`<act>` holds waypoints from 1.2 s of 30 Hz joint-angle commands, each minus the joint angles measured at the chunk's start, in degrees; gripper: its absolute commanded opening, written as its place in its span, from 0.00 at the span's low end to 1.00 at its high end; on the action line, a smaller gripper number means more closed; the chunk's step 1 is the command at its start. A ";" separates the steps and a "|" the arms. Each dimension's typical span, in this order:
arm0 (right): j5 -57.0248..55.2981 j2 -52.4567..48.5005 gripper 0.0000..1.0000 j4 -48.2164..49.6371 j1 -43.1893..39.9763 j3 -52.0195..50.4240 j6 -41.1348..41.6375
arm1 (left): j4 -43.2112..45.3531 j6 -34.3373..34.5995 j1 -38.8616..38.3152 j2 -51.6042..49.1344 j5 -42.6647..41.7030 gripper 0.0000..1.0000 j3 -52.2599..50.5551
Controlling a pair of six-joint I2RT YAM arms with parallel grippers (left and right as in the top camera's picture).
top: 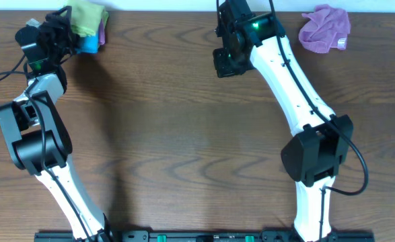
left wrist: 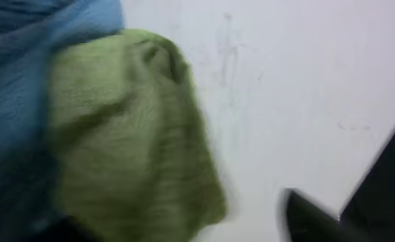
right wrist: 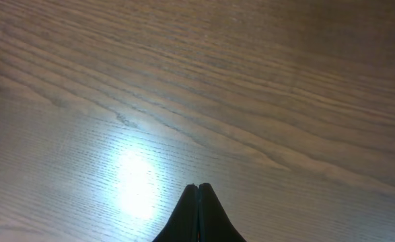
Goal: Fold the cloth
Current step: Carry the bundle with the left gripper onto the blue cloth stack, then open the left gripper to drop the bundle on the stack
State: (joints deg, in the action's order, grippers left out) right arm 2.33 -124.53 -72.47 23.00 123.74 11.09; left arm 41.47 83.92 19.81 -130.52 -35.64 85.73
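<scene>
Far left: L gripper point(top: 68, 28) fingers spread, just beside cloth point(top: 89, 16), which is bunched against bright blue cloth point(top: 89, 44). Cloth likely light, soft, limp; take hold at a corner. Centre, far: R gripper point(top: 225, 64) clenched, empty. Far right: purple cloth point(top: 325, 28).

This looks like a robotics lab bench: a left arm point(top: 41, 142) and a right arm point(top: 284, 74), white and black, rise from a black rail point(top: 204, 236) at the near edge of a wood-grain table point(top: 170, 134). A cable point(top: 360, 168) trails loose, a plain white wall point(left wrist: 305, 81) stands behind, and a green cloth point(top: 88, 17) and a purple cloth point(top: 325, 28) lie bunched at the far edge.
</scene>
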 commanded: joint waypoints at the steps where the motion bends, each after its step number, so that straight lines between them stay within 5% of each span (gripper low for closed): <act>1: -0.44 -0.37 0.01 -0.24 0.33 0.00 -0.46 | 2.97 0.35 1.29 -0.72 -2.38 0.95 0.61; 22: -0.44 -0.37 0.01 -0.11 1.51 0.00 -0.44 | 2.10 6.56 11.37 -0.70 -21.70 0.95 5.20; 31: -0.42 -0.37 0.01 -0.39 2.05 0.00 -0.44 | 1.73 5.14 14.16 -0.70 -24.02 0.96 5.20; 36: -0.42 -0.37 0.01 -0.39 2.23 0.00 -0.44 | -5.77 -0.42 14.69 -0.70 -23.89 0.95 5.20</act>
State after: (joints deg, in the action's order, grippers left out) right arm 2.33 -124.53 -72.69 24.67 123.74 11.09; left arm 36.71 87.61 34.24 -130.72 -58.43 89.84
